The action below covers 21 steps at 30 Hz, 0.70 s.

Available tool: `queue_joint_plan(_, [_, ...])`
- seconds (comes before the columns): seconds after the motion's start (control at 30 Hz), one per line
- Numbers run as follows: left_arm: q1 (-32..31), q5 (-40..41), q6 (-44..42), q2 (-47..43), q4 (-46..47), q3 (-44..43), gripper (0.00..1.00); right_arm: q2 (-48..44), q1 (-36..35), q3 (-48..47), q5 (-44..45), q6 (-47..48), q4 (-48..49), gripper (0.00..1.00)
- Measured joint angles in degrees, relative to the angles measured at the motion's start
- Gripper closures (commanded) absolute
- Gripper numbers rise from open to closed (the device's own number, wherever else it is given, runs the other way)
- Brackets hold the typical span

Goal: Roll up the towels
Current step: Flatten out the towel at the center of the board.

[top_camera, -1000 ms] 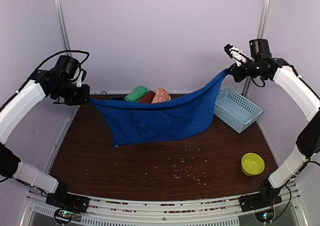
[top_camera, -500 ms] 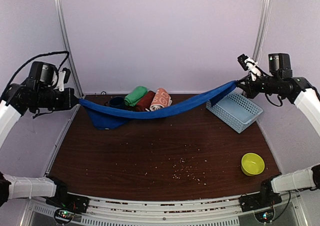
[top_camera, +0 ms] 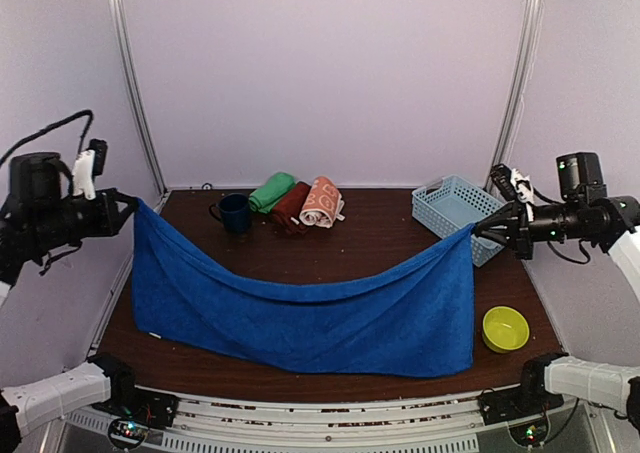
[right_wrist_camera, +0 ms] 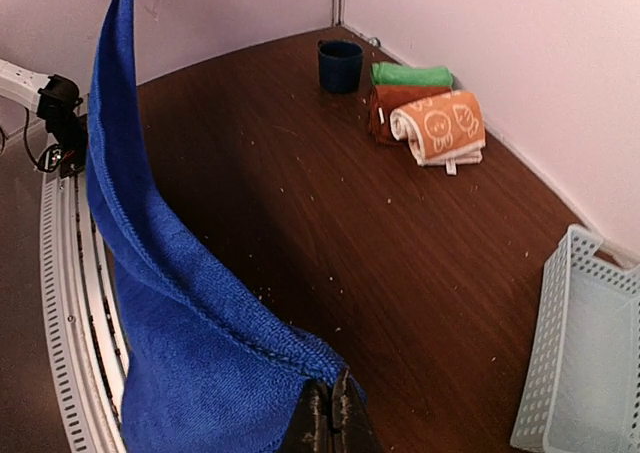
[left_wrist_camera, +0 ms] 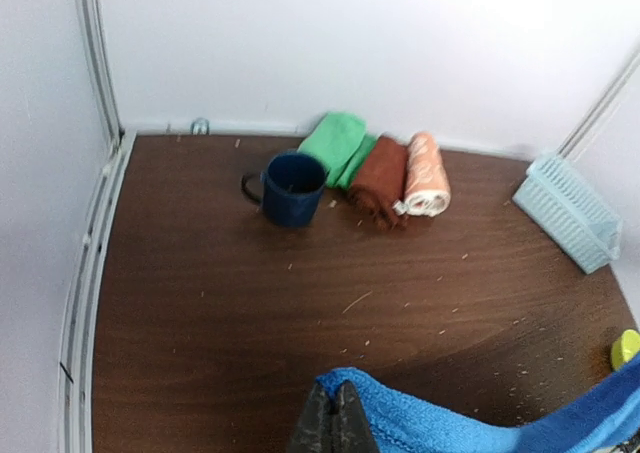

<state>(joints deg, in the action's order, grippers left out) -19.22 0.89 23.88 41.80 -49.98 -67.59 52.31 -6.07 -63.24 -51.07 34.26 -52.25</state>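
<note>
A royal blue towel point(top_camera: 310, 308) hangs spread between my two grippers, its lower edge down at the table's front. My left gripper point(top_camera: 132, 203) is shut on its left top corner point(left_wrist_camera: 350, 383). My right gripper point(top_camera: 478, 228) is shut on its right top corner point(right_wrist_camera: 320, 358). At the back of the table lie three rolled towels side by side: green point(top_camera: 272, 190), dark maroon point(top_camera: 291, 204) and orange with white bunnies point(top_camera: 322, 200). The wrist views also show the green roll point(left_wrist_camera: 335, 143), the maroon roll point(right_wrist_camera: 395, 108) and the orange roll point(right_wrist_camera: 440, 123).
A navy mug point(top_camera: 234, 213) stands left of the rolled towels. A pale blue plastic basket point(top_camera: 458, 213) sits at the back right, close to my right gripper. A yellow-green bowl point(top_camera: 505, 328) rests at the front right. Crumbs are scattered on the brown table point(top_camera: 370, 243).
Both grippers have drawn toward the near edge and lower, carrying the blue towel from the back of the table to the front. It now hangs spread wide in front of the rolls.
</note>
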Motion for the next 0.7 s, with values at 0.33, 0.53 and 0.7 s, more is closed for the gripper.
queue_joint_plan(0.33, [4.74,2.82,3.91,41.4,12.35,10.23,0.85,33.03,-0.11,2.03,15.58,-14.36,20.15,0.76])
queue_joint_plan(0.53, [6.99,1.4,3.43,51.93,18.03,4.55,0.63,48.19,-0.39,-9.09,22.12,-21.05,24.52,0.6])
queue_joint_plan(0.7, [7.02,-0.85,3.52,41.55,19.34,6.56,0.64,38.53,-0.44,-8.44,23.1,-22.38,25.14,0.62])
